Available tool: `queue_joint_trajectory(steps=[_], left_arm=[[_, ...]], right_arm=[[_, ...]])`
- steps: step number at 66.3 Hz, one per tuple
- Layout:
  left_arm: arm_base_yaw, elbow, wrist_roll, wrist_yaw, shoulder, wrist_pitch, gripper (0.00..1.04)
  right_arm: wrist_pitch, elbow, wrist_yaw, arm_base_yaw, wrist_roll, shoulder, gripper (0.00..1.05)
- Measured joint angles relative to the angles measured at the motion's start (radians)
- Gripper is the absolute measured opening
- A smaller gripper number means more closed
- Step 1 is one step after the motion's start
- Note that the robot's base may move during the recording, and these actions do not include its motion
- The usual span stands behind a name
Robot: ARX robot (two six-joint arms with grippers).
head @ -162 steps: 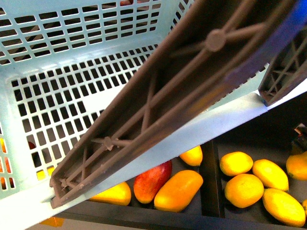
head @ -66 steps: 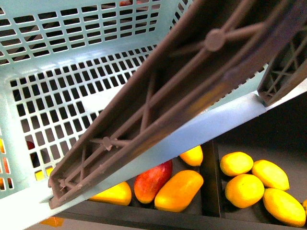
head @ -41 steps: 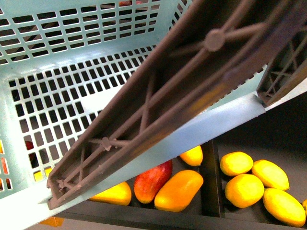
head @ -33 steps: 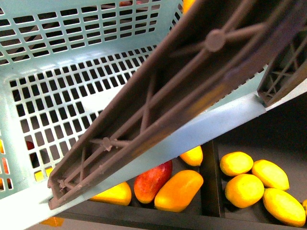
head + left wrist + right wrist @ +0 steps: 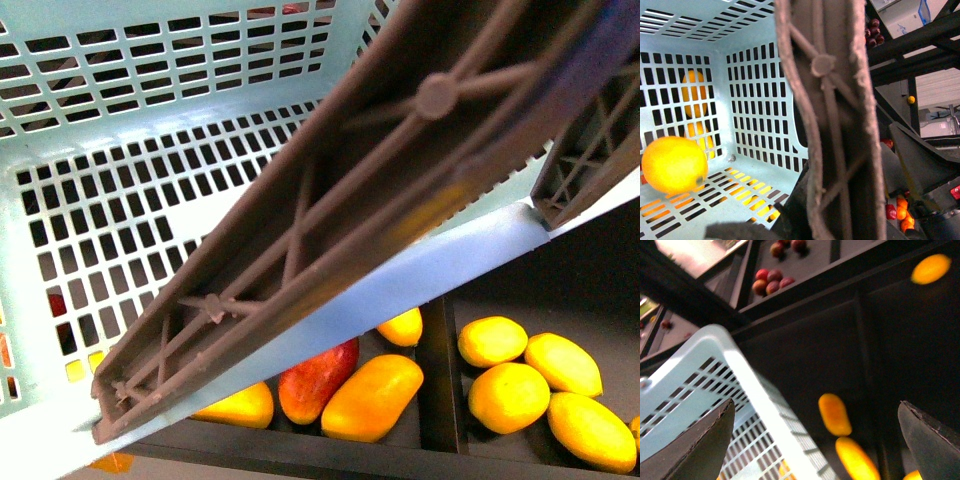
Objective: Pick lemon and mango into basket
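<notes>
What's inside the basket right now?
One lemon lies on the basket floor, seen from the left wrist. The mango lies outside it. The handle covers much of the floor in the front view, so that part is unchecked.

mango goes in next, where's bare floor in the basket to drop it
Front view: the basket floor is bare from the far wall to the handle. Left wrist view: the lemon lies near one wall, with free slotted floor beside it. The handle crosses overhead, so that side is tight.
</notes>
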Motion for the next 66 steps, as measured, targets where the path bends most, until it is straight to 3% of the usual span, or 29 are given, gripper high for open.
queue_joint_trajectory(steps=[5, 11, 17, 40, 50, 66], left_arm=[[0.000, 0.000, -0.003, 0.001, 0.000, 0.000, 0.04], [0.000, 0.000, 0.000, 0.001, 0.000, 0.000, 0.04], [0.000, 0.000, -0.002, 0.002, 0.000, 0.000, 0.04], [0.000, 0.000, 0.000, 0.001, 0.000, 0.000, 0.04], [0.000, 0.000, 0.000, 0.002, 0.000, 0.000, 0.04], [0.000, 0.000, 0.000, -0.001, 0.000, 0.000, 0.04]], right_arm=[[0.056, -0.024, 0.052, -0.007, -0.036, -0.002, 0.93], [0.365, -0.171, 0.188, -0.004, -0.262, -0.029, 0.78], [0.535, -0.310, 0.189, -0.029, -0.445, -0.096, 0.59], [0.576, -0.532, 0.132, -0.089, -0.547, -0.270, 0.02], [0.567, -0.591, 0.055, -0.146, -0.557, -0.345, 0.02], [0.515, -0.665, 0.050, -0.174, -0.557, -0.467, 0.02]])
